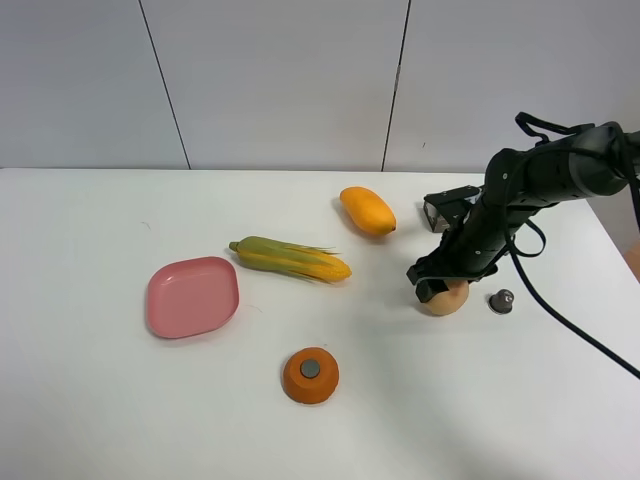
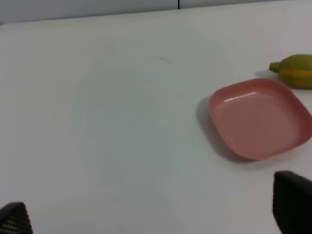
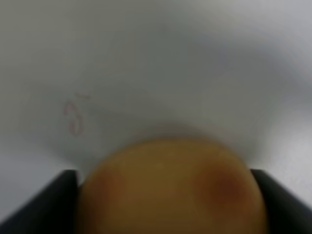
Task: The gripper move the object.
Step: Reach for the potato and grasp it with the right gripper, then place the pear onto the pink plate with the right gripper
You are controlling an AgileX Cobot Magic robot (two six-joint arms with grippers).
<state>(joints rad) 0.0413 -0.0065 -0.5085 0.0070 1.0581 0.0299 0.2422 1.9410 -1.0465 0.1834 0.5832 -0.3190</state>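
Observation:
The tan potato-like object [image 1: 450, 300] with a reddish blotch rests on the white table at the right. My right gripper [image 1: 437, 289], a dark claw on the black arm, is down over it. In the right wrist view the object [image 3: 170, 190] fills the gap between the two dark fingers [image 3: 46, 207], which press on both its sides. My left gripper [image 2: 156, 214] is open and empty, with only its fingertips [image 2: 292, 200] showing over bare table. The left arm is out of the exterior view.
A bright orange mango [image 1: 367, 210] lies behind the object. A corn cob [image 1: 290, 258] and a pink plate [image 1: 192, 296] sit mid-left. An orange dome with a grey centre [image 1: 310, 375] is in front. A small grey knob [image 1: 501, 300] stands right of the object.

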